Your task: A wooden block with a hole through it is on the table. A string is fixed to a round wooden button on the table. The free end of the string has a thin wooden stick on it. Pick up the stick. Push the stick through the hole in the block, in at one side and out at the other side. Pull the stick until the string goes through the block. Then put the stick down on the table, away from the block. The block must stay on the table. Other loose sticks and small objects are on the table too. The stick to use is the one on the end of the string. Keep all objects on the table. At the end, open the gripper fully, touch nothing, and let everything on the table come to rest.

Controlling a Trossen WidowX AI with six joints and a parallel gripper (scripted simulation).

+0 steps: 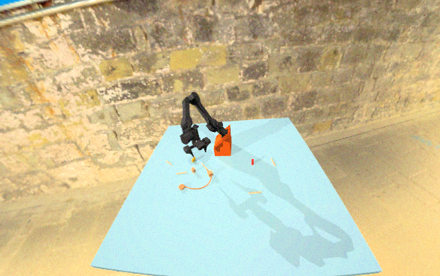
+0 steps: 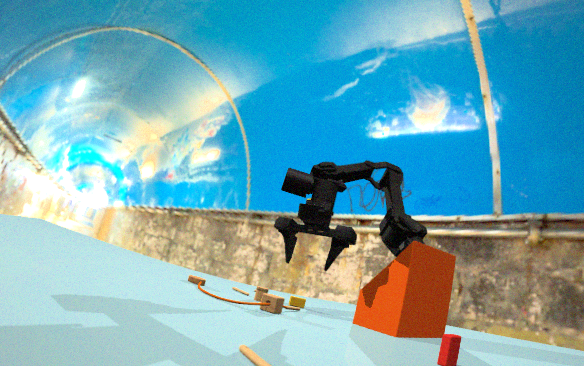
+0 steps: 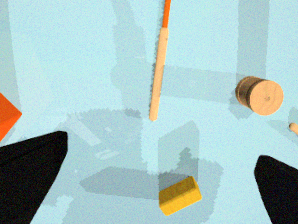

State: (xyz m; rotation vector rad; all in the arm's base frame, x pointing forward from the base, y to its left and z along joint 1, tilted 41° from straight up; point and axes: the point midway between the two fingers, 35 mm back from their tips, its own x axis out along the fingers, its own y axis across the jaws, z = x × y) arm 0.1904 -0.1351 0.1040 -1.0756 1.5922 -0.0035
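The wooden block (image 1: 210,173) (image 2: 272,303) stands on the table. The orange string (image 1: 197,188) (image 2: 222,299) runs in a curve from the round button (image 1: 181,186) (image 2: 196,280) to one side of the block. The stick (image 1: 205,167) (image 2: 291,307) lies on the table at the block's other side; the wrist view shows the stick (image 3: 159,75) with orange string at its far end. The string seems to pass through the block; the hole itself is hidden. My gripper (image 1: 200,154) (image 2: 307,266) (image 3: 164,153) is wide open and empty, above the table near the stick's free end, touching nothing.
A yellow block (image 1: 194,160) (image 2: 297,302) (image 3: 180,196) lies below the fingers. A wooden cylinder (image 1: 194,170) (image 3: 266,97) is beside the stick. An orange wedge (image 1: 223,147) (image 2: 425,295) stands near the arm's base. A red block (image 1: 252,162) and several loose sticks lie around.
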